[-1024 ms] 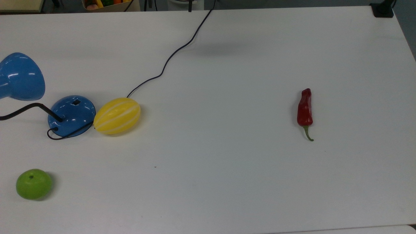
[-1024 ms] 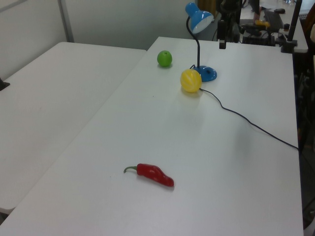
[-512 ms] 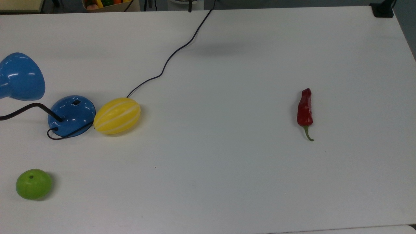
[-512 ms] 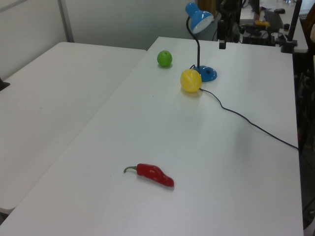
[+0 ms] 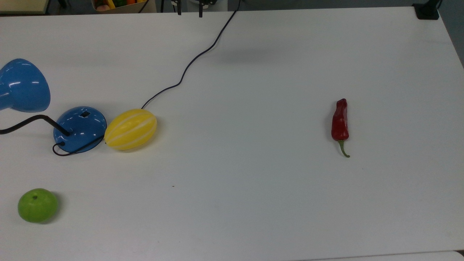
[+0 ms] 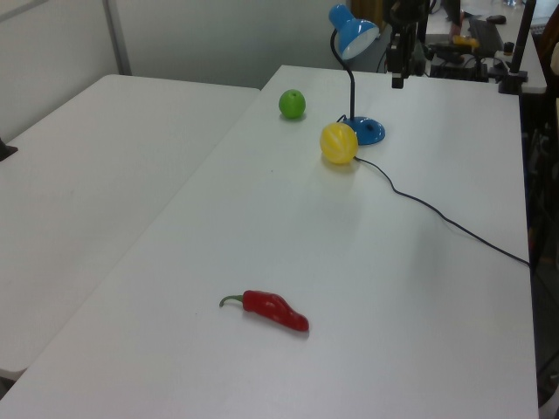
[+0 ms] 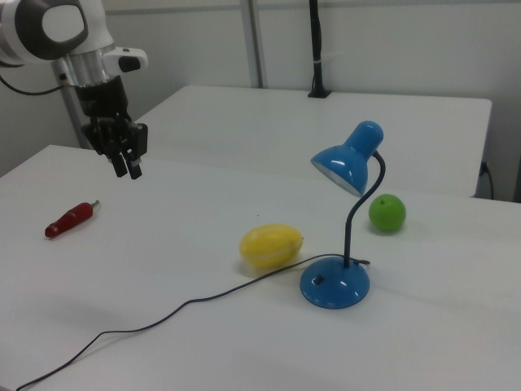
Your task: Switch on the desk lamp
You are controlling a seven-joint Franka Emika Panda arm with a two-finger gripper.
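The desk lamp stands at the top view's left, with a glossy blue shade (image 5: 22, 86), a black gooseneck and a round blue base (image 5: 79, 127) carrying a small square switch (image 5: 85, 114). In the right view the shade (image 7: 346, 163) tilts down over the base (image 7: 334, 285), and no glow shows under it. The lamp's thin black cord (image 5: 188, 65) runs to the table's far edge. My gripper (image 5: 189, 11) hangs open and empty above that far edge, well away from the lamp. The right view has the gripper (image 7: 128, 169) at its left, high over the table; the left view has the gripper (image 6: 397, 80) beyond the lamp.
A yellow white-striped melon (image 5: 130, 129) lies touching the lamp base on the top view's right side. A green apple (image 5: 37, 204) sits near the front left, and a red chilli pepper (image 5: 340, 123) lies far right. A second white table (image 6: 96, 175) adjoins at the left view's left.
The gripper has closed partway, and both its fingertips have come into the top view. The lamp and the other objects have not moved.
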